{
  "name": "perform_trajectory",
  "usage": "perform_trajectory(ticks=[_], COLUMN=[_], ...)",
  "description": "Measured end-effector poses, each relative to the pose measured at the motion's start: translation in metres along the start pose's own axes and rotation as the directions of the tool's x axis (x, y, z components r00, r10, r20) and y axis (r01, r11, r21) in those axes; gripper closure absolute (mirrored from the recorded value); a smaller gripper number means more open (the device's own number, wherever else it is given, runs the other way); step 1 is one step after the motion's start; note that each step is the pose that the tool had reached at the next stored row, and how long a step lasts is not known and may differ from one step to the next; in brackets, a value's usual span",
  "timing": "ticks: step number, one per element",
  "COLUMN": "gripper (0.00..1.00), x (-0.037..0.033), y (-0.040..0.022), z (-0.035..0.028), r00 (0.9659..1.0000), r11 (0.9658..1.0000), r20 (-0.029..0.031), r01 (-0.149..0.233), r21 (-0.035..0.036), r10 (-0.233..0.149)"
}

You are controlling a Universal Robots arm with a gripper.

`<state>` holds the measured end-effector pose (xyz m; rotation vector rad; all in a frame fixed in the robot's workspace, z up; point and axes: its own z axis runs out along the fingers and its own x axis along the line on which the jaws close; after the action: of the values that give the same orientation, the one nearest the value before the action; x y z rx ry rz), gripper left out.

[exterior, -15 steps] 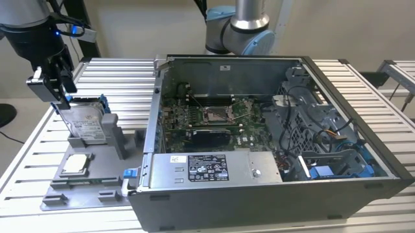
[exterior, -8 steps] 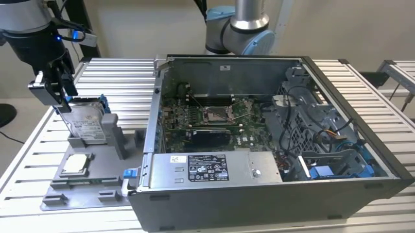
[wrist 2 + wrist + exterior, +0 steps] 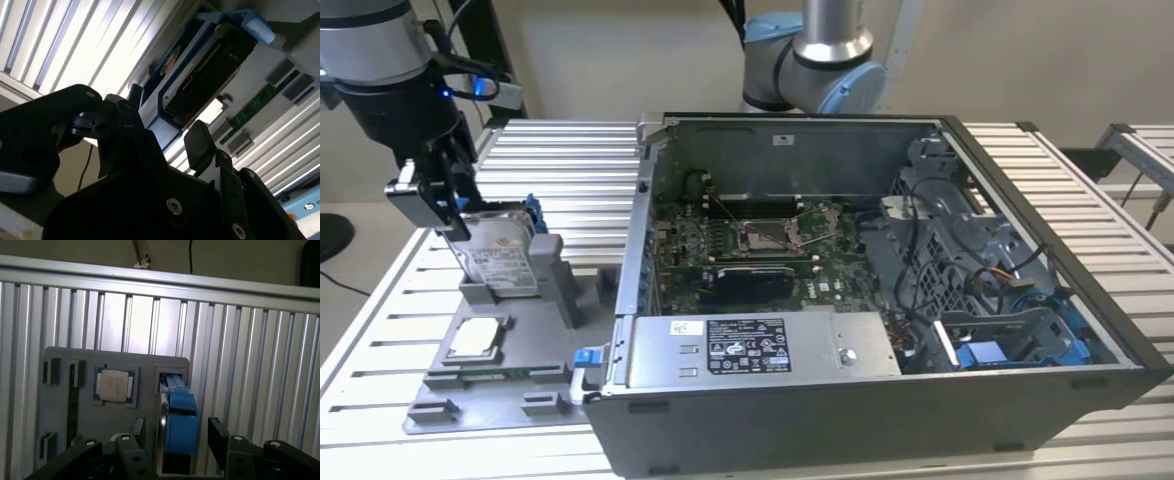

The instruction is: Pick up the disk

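The fingers (image 3: 217, 432) stand apart, one on each flat side of the disk (image 3: 177, 412). A gap shows on both sides in the first wrist view, so nothing is clamped yet. The disk stands on edge in a slot of the grey fixture plate (image 3: 147, 360), with its blue bracket uppermost. Held upright like that, it probably offers its two broad faces to a pinch from above. Beside that slot, a square processor chip (image 3: 114, 385) lies flat in its own recess of the plate. Under the plate runs the ribbed aluminium desk (image 3: 250, 340). Beyond the plate, toward the exterior view's right, sits an open computer case (image 3: 854, 415).
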<state>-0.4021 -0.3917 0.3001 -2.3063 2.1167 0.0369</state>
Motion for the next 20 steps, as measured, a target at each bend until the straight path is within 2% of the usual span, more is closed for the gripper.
perform_trajectory(ticks=[13,20], gripper=[0.0,0.0], x=[0.0002,0.0002], y=[0.0005,0.0005], z=[0.0106,0.011], r00=[1.0,1.0], r11=[1.0,1.0], r20=[-0.0001,-0.0001], r01=[0.002,0.002], r21=[0.0008,0.0007], r10=[-0.002,-0.002])
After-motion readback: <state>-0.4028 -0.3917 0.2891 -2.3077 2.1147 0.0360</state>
